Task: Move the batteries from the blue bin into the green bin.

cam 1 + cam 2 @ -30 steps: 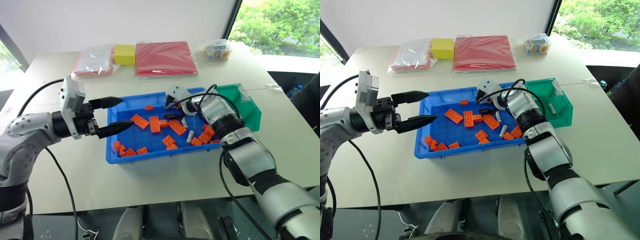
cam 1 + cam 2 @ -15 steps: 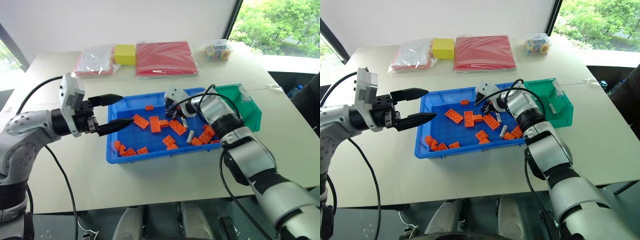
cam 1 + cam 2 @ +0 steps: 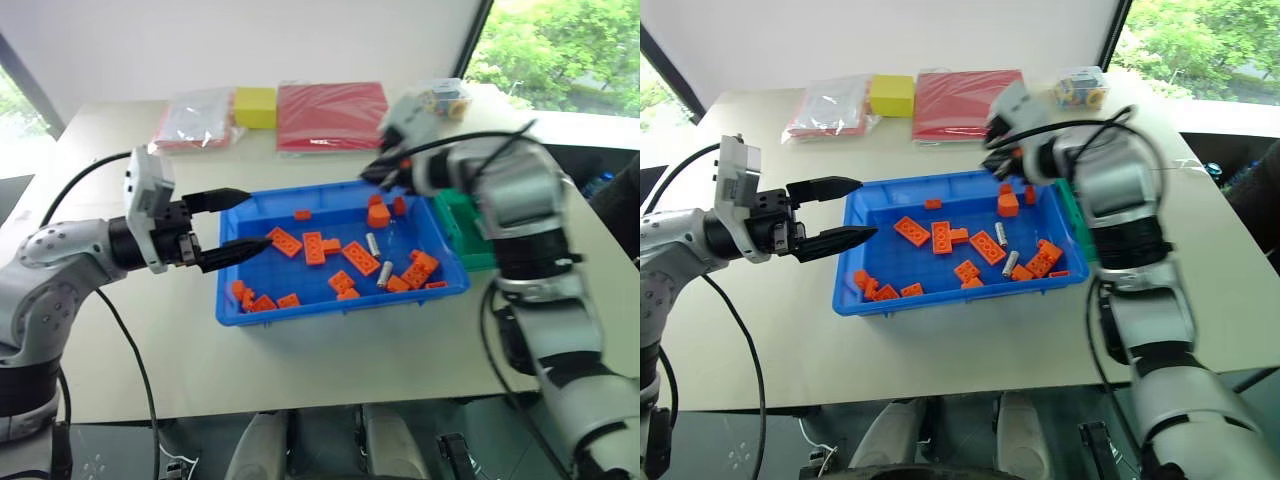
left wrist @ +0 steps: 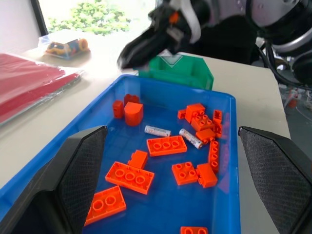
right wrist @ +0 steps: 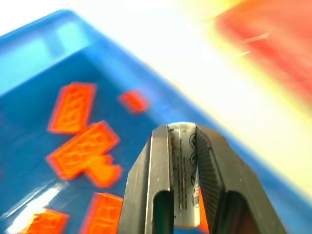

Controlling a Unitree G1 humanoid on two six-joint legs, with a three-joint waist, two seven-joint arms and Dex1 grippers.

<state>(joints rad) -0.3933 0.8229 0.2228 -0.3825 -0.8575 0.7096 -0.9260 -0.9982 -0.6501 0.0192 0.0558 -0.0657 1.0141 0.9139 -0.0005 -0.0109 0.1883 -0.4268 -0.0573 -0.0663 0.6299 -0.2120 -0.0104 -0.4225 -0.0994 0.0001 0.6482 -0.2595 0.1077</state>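
Battery pinched end-on in my right gripper may slip before green bin at 3 o'clock; left gripper wide, idle.

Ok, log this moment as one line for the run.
right gripper: shut on battery, above blue bin | left gripper: open, idle | two batteries in bin | green bin: awaiting drop
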